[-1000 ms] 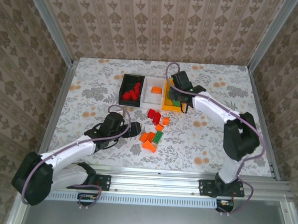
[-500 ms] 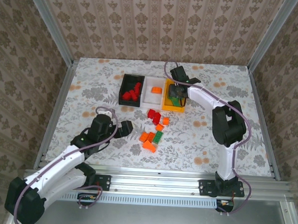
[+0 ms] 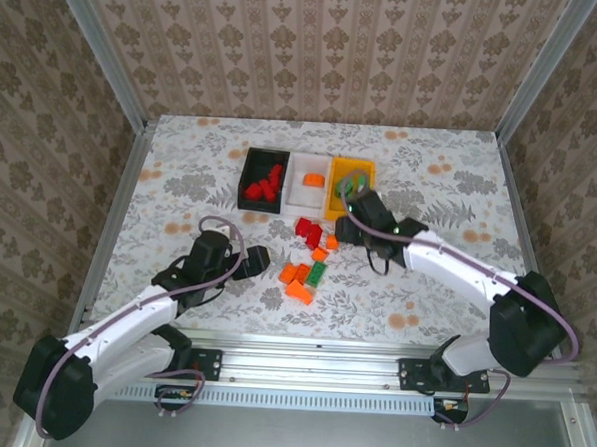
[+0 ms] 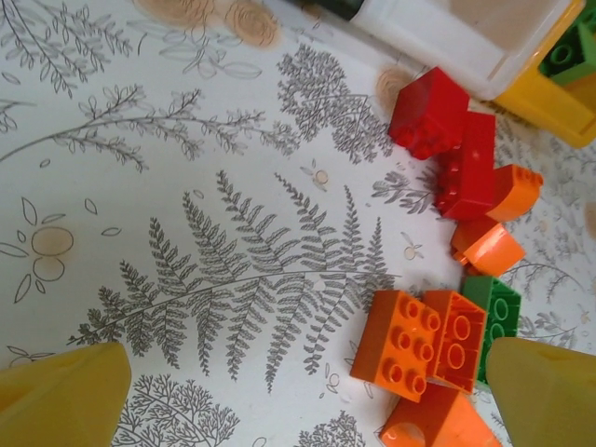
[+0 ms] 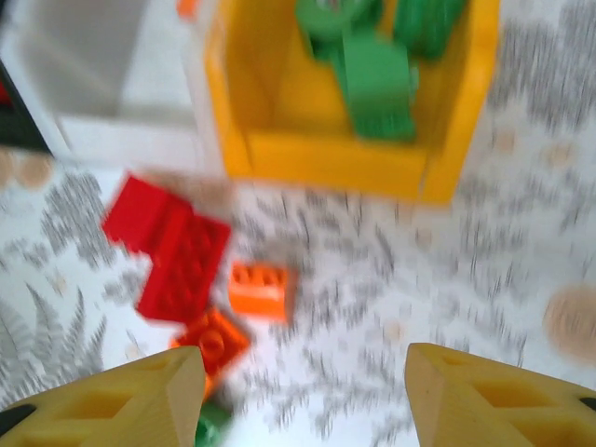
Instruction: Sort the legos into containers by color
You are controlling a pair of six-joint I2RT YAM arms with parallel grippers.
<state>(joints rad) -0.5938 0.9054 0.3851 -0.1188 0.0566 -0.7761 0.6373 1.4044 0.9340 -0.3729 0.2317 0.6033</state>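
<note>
The left arm [image 3: 134, 313] and the right arm [image 3: 456, 267] are built the same: white links between black joints, with a thin purple cable [image 3: 223, 222] looping behind the jaws. The left jaws have yellow wedge-shaped fingers [image 4: 56, 396], and the right fingers [image 5: 475, 400] are yellow too.

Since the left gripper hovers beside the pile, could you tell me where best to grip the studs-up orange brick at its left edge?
Come straight down on the orange brick, which lies flat, studs up, and pinch its far and near walls; its right wall touches a second orange brick, so no finger would likely fit there.
</note>
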